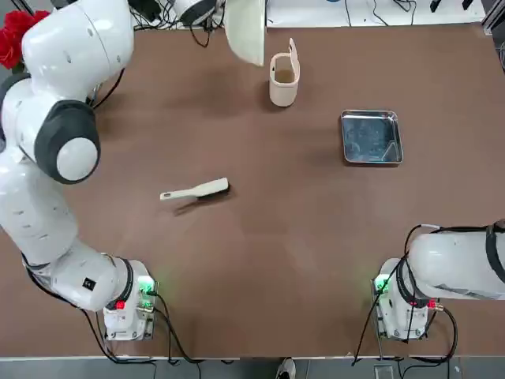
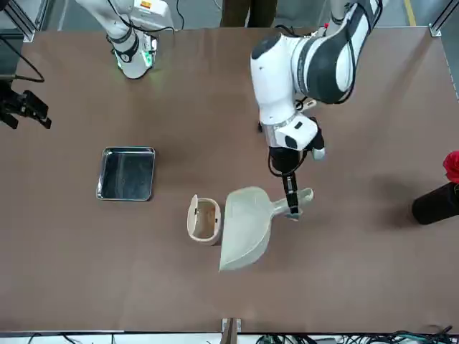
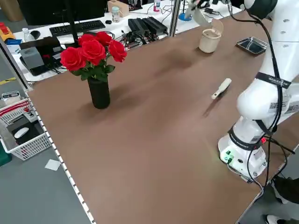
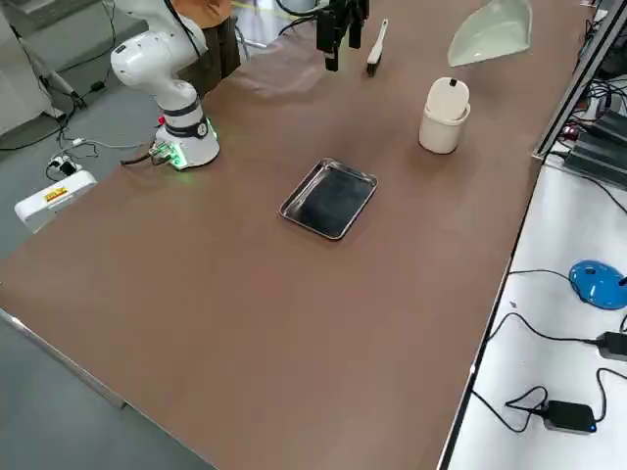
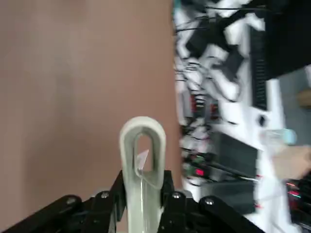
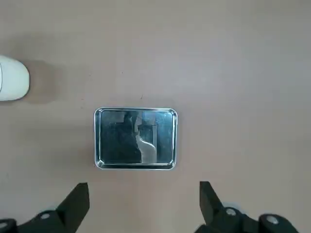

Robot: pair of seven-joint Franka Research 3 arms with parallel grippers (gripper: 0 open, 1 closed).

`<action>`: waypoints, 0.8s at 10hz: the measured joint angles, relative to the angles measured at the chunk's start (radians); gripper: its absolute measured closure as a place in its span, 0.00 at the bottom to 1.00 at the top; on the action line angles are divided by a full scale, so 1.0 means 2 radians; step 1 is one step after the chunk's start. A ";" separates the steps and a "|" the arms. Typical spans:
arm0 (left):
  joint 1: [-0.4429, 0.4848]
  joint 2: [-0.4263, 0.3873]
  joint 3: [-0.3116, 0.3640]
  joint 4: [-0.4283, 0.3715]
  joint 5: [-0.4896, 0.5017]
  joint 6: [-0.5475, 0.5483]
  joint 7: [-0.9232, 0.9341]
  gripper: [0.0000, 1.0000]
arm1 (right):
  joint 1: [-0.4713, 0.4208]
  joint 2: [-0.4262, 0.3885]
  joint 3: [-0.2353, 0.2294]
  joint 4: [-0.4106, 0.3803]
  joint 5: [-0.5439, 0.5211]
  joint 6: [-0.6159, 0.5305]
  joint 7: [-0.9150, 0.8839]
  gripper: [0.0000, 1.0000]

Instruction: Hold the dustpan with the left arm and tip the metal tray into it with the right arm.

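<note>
left gripper [image 2: 292, 202]: pinching the dustpan [image 2: 247, 228] by its handle, up high | right gripper [image 6: 145, 199]: fingers wide apart, high above metal tray [image 6: 136, 139] | tray: flat on table [image 1: 260, 268]

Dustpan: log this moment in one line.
left: shut on dustpan, raised | right: open, nothing held | tray: on table | tipping: already done

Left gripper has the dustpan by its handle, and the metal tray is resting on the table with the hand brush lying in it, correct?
The hand brush isn't in the tray; the top view shows it lying on the table apart from it.
</note>
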 joint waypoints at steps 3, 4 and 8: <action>0.117 -0.028 -0.070 -0.127 -0.043 0.056 0.002 0.68 | 0.002 0.000 0.001 -0.018 0.001 0.012 0.000 0.00; 0.147 -0.029 -0.080 -0.149 -0.064 0.060 0.027 0.68 | 0.006 0.000 0.002 -0.019 0.001 0.012 0.000 0.00; 0.212 -0.028 -0.087 -0.180 -0.191 0.029 0.174 0.68 | 0.015 -0.001 0.004 -0.020 0.001 0.005 0.000 0.00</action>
